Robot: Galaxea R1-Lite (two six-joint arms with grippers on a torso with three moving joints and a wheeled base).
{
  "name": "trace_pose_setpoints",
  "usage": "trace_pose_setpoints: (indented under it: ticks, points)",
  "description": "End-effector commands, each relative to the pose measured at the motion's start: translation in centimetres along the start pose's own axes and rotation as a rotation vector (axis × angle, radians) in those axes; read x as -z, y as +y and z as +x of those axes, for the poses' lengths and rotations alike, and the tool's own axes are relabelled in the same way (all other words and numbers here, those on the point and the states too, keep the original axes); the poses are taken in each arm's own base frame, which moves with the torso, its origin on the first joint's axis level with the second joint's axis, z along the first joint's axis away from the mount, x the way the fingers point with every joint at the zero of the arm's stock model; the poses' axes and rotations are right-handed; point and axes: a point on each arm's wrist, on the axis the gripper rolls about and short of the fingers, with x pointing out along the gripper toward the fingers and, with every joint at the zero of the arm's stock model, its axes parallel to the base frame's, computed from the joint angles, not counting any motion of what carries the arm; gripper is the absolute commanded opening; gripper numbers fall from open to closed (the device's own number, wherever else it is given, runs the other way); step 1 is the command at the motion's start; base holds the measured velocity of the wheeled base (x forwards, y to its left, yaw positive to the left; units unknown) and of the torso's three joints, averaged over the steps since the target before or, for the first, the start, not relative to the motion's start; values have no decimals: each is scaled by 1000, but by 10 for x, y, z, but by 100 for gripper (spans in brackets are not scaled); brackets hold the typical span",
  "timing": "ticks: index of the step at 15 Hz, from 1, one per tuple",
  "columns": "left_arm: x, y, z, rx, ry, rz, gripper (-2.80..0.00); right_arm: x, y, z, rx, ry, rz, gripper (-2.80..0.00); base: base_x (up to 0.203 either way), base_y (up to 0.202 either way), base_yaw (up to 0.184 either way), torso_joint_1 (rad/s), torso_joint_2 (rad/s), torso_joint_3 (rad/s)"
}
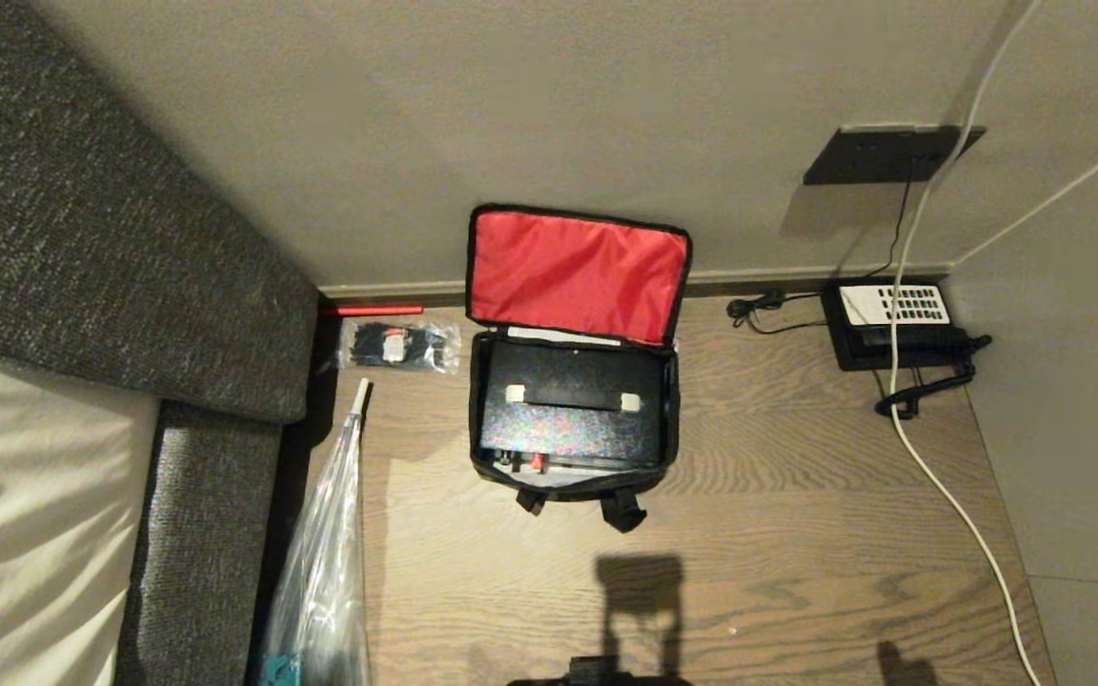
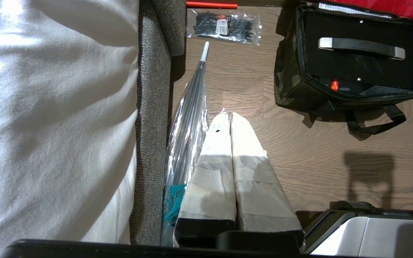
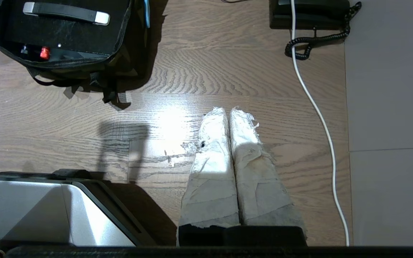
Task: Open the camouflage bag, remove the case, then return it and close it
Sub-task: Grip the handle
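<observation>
Camo fabric bag, lid flipped up against the wall: the camouflage bag (image 1: 573, 467) sits open on the wood floor, well ahead of both grippers, neither touching it. Bright red lining (image 1: 576, 274) on the raised lid, black trim round the rim, black webbing straps (image 1: 621, 507) trailing off the near edge toward the robot. Soft boxy rectangle.

The case (image 1: 568, 405) lies flat inside the bag, filling almost all of it; hard black rectangular box, slightly speckled top, black strap handle (image 1: 572, 398) with silver-white ends, small red dot (image 1: 537, 461) at the near edge.

Left gripper (image 2: 227, 115) hangs high over bare floor, fingers pressed together, nothing between them; the bag is ahead of it and off to its right side, well apart. Fingers (image 2: 213, 161) wrapped in white-grey cloth tape, tapered wedge shape. Right gripper (image 3: 227, 110) same: fingers (image 3: 249, 168) together, empty, frayed white tape at the tips; bag is ahead and off to its left, well apart.

Beside the left gripper, a folded umbrella (image 2: 188, 118) in a clear plastic sleeve lies along a grey woven sofa edge (image 2: 151, 125). Clear packet of black cable ties (image 1: 398, 345) just left of the bag. Black telephone (image 1: 895, 322) with white keypad panel and coiled cord ahead-right of the right gripper, a white cable (image 3: 317, 111) running across the floor past it
</observation>
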Motion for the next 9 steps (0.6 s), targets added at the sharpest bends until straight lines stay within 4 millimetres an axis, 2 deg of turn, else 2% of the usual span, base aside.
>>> trace_pose_setpoints:
  ticks: [1, 9]
  points:
    - [1, 0, 0, 0, 1, 0, -280, 0, 0, 0, 1, -2, 1, -280, 0, 0, 0, 0, 0, 0]
    - [1, 0, 0, 0, 2, 0, -280, -1, -1, 0, 20, -16, 38, -280, 0, 0, 0, 0, 0, 0]
